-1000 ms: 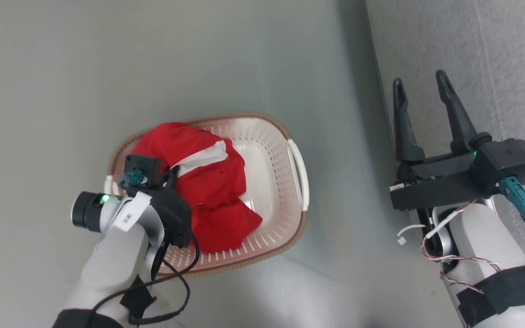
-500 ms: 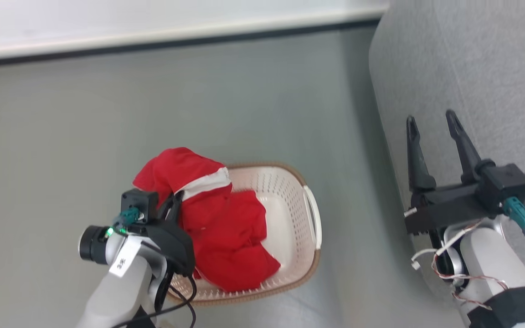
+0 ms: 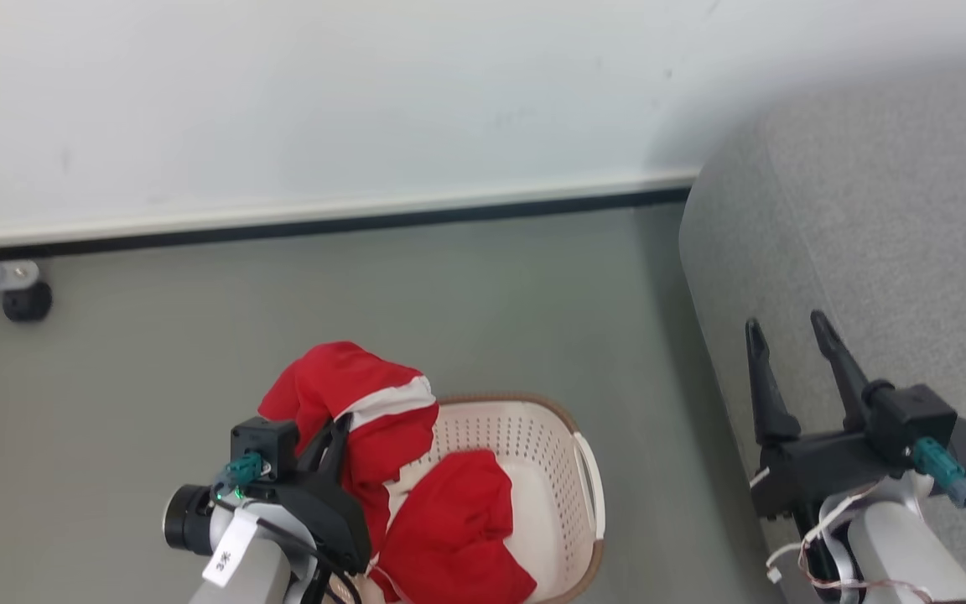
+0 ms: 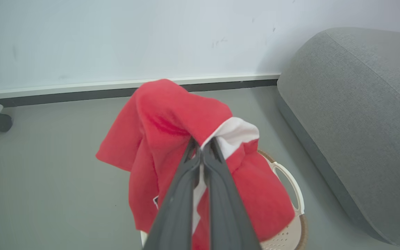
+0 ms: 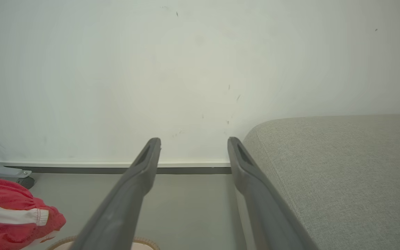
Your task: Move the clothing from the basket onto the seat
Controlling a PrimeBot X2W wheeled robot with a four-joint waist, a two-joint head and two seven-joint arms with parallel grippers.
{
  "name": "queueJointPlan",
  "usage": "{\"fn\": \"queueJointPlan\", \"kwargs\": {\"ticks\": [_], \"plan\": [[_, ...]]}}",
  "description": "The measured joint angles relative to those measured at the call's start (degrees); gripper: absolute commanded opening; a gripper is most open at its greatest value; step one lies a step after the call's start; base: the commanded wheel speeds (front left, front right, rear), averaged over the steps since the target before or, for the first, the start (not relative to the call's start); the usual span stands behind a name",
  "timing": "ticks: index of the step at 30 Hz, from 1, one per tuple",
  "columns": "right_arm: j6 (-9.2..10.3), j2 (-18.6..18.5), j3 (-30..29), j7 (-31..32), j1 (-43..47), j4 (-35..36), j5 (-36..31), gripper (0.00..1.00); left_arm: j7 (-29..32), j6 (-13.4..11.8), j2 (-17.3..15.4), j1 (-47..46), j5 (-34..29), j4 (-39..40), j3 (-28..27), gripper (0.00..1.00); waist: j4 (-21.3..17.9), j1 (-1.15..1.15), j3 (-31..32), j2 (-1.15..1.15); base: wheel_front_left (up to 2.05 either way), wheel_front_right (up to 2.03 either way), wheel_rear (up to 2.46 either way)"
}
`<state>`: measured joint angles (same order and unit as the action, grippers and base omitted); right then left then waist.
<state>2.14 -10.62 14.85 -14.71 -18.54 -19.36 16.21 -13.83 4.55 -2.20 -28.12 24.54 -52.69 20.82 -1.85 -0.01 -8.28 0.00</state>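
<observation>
The red, white-striped clothing (image 4: 172,114) is pinched between the closed fingers of the left tool (image 4: 202,147) and held above the cream basket (image 3: 533,424), where more red fabric is seen. The right tool (image 3: 786,320) is spread wide, empty, by the grey seat (image 3: 869,252).

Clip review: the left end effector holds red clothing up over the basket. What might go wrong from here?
The left end effector pinches only a small fold of the soft red garment with a white stripe, so it may slip before reaching the grey fabric sofa.
Red fabric hangs down into the cream perforated plastic basket and might snag the rim or drag the basket.
The open right end effector stands by the sofa edge, possibly in the carry path.
</observation>
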Motion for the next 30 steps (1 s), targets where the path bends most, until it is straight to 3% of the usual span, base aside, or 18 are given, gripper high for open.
{"fn": "queueJointPlan", "kwargs": {"ticks": [13, 30], "plan": [[-0.71, -0.07, 0.97, 0.51, 7.97, 1.35, 1.45, 1.0, -0.44, -0.81, -0.02, 6.56, 1.02, 10.18, -0.23, 0.0, 1.1, 0.0, 9.7, 0.0, 0.0, 0.0, 0.0], [-0.7, -0.1, 2.13, 2.11, 10.98, 5.0, 1.51, 1.0, -0.48, -1.33, -0.11, 7.06, 1.31, 30.81, 2.47, 0.0, 1.33, 0.01, 11.18, 0.01, 0.0, 0.0, 0.0]]}}
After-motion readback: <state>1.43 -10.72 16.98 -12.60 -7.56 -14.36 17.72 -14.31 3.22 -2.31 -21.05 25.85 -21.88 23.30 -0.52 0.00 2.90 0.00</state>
